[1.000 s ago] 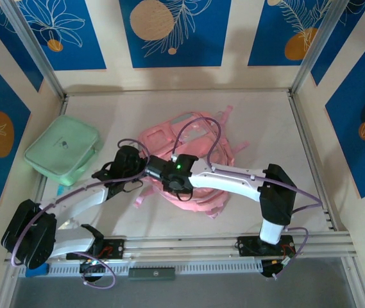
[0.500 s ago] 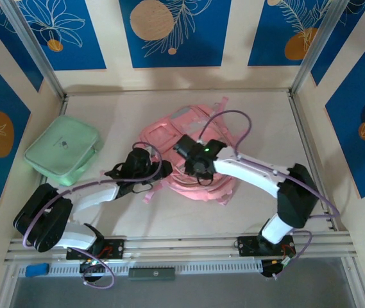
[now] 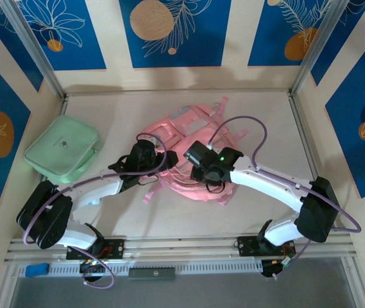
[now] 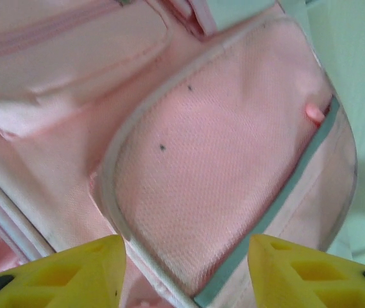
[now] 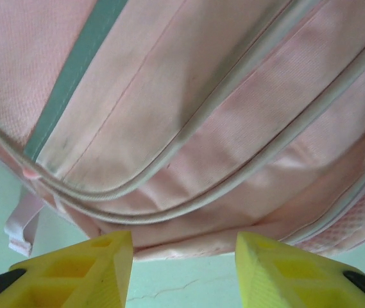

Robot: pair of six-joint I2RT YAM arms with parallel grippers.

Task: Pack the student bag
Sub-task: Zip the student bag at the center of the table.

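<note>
Light falls bright and even from above, with no glare anywhere. On the pale table [image 3: 105, 115] the arms [image 3: 265, 183] cast only soft, faint shadows, and a dim band lies along the foot of the far wall [image 3: 176, 77]. The wrist views are softer. The pink weave of the student bag [image 4: 220, 160] stays fairly sharp mid-frame, the yellow fingers [image 4: 60, 273] blur at the near edge, and the table takes on a greenish cast.

Top camera looks down from 6 o'clock toward 12; both wrist cameras sit close over the bag [image 3: 177, 130], seen by all three.
</note>
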